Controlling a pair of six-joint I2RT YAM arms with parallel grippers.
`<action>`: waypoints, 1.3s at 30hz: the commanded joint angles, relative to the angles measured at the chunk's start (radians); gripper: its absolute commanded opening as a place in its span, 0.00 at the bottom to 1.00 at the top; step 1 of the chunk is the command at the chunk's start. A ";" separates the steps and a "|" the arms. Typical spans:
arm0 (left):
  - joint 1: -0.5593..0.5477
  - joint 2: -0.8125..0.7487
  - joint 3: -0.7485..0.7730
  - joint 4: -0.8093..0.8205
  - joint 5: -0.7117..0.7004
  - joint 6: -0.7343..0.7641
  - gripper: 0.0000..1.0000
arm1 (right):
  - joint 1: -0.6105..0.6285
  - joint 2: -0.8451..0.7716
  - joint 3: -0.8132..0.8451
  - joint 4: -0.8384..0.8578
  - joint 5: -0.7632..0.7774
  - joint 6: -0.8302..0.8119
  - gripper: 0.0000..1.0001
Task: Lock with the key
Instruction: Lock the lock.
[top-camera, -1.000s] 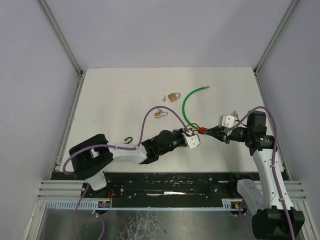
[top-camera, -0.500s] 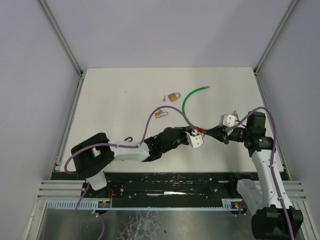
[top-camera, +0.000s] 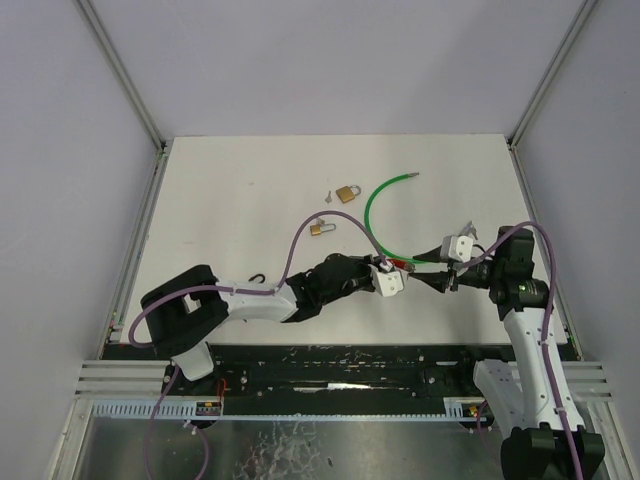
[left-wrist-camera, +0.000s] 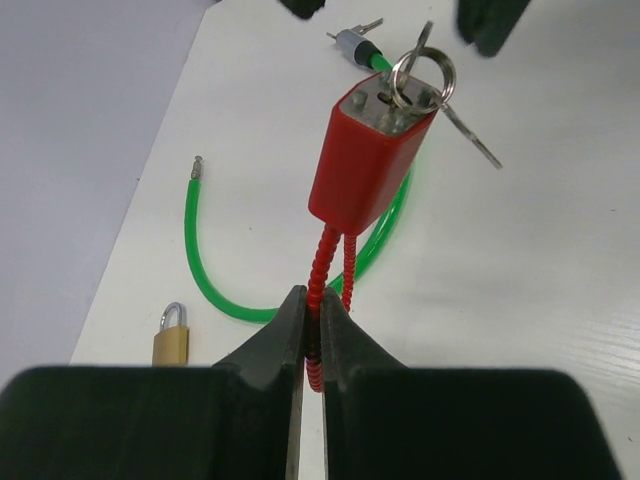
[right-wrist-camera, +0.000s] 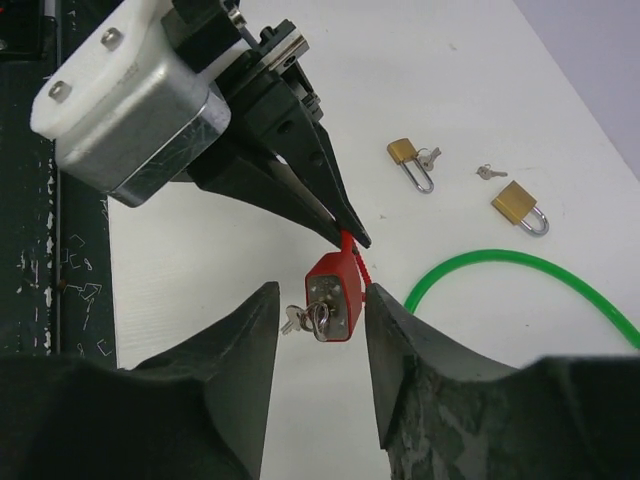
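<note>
Grip: left pincer (left-wrist-camera: 312, 305) shut on ribbed shackle (left-wrist-camera: 320, 262) | right pincer (right-wrist-camera: 321, 290) parted astride red lock (left-wrist-camera: 365, 160) | key (left-wrist-camera: 466, 130) to be pinched squarely, then turned.

Glossy red plastic lock (left-wrist-camera: 370, 150), bright metal keys (left-wrist-camera: 470, 135), matt table (left-wrist-camera: 560, 250).

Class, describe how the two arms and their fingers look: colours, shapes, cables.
Both the left arm and right arm mix white links with black joints. A purple cable loops along each. The fingers are black, tapering wedges.
</note>
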 joint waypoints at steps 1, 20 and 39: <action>0.022 -0.049 -0.016 0.069 0.034 -0.040 0.00 | -0.017 -0.024 0.019 -0.053 -0.043 -0.054 0.49; 0.118 -0.157 -0.118 0.195 0.208 -0.215 0.00 | -0.073 -0.096 0.020 -0.109 -0.103 -0.072 0.75; 0.152 -0.168 -0.105 0.140 0.341 -0.269 0.00 | -0.074 -0.089 0.012 -0.134 -0.092 -0.130 0.78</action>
